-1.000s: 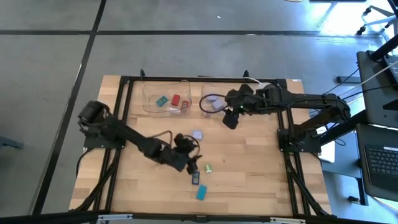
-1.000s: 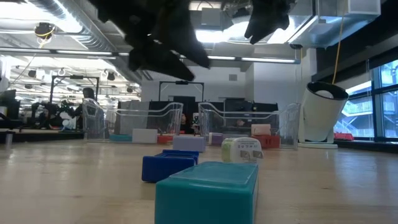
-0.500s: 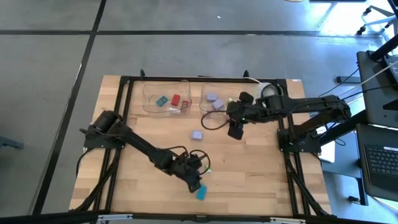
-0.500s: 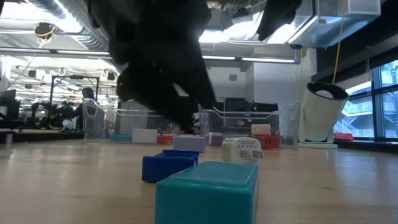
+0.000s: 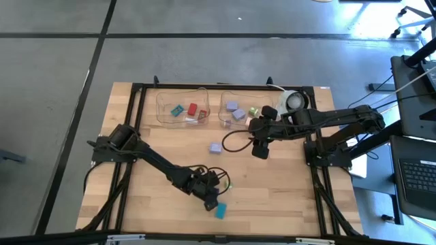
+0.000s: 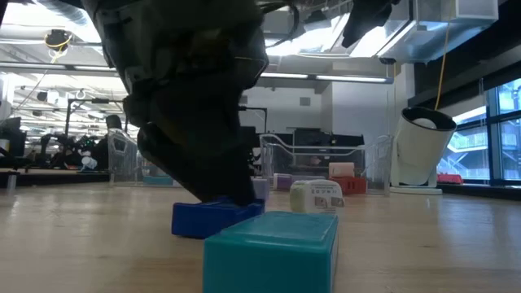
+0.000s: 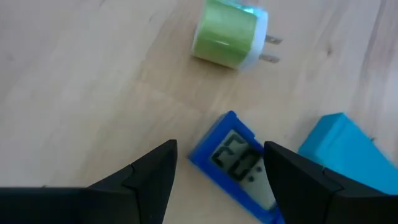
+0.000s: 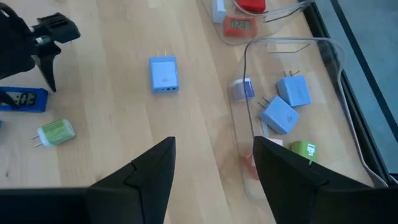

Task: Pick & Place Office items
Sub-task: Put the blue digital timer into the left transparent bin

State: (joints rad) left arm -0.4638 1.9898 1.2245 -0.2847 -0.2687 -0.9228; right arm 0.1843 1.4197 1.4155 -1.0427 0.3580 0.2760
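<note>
1. Trays (image 5: 163,109) at the table's far edge already hold several pieces.
2. Left gripper (image 7: 214,163), fingers spread, straddles the dark blue piece (image 7: 239,165), not yet clamped.
3. Right gripper (image 8: 211,158) hangs open, empty.
4. Green (image 7: 227,42), teal (image 5: 221,211) and lilac (image 5: 216,147) pieces remain loose.

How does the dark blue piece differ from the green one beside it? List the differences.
The dark blue piece is a flat rectangle with a display; the green piece is rounded, with a white end and two prongs. The dark blue piece lies between the fingers of the open left gripper; the green piece lies beyond them. Both rest on the wooden table. The right gripper waits near the clear trays.
</note>
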